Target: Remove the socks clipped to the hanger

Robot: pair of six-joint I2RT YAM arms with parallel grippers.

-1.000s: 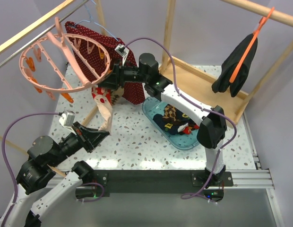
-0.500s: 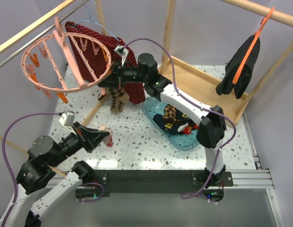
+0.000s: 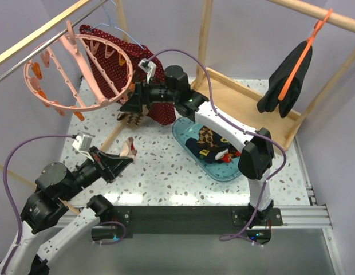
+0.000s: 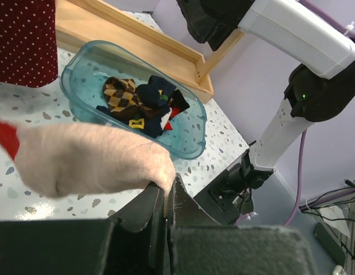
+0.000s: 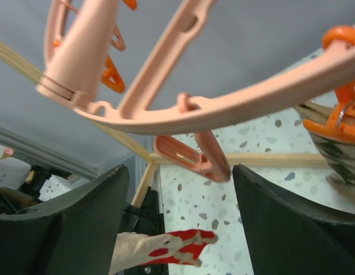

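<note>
left gripper is clamped shut on a beige sock (red toe), right gripper gapes wide, gripping nothing, hanger rim just beyond its fingers

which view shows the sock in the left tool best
Left wrist: the sock is large and close, pinched in the shut left tool. The top view shows it small; the right wrist shows just its red-marked end, low in frame.

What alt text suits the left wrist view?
The left tool, shut, grips a pale sock with a red toe above a speckled table. Behind it a clear blue tub holds argyle and navy socks; a red dotted cloth hangs top left.
</note>
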